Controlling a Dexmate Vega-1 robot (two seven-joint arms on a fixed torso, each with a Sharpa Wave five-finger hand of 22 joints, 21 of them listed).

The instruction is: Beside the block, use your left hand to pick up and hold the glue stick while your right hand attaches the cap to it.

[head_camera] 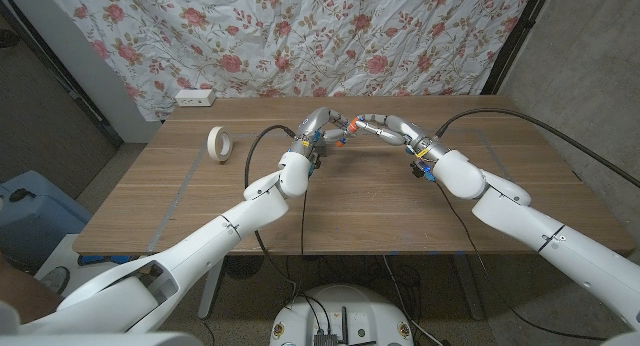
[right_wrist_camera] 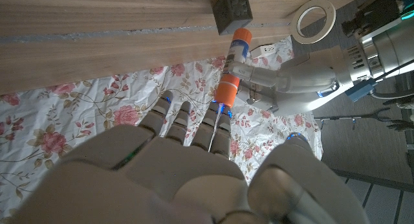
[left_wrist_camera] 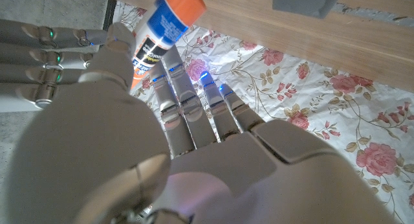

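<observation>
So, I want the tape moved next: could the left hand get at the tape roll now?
Probably not yet: the left hand holds the glue stick raised. The tape roll lies unobstructed on the table.

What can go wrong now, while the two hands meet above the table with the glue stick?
The left hand holds the glue stick only by its middle, in the air, so a sideways push from the right hand may tilt it or knock it loose. If dropped, it could hit the block or roll away.
</observation>
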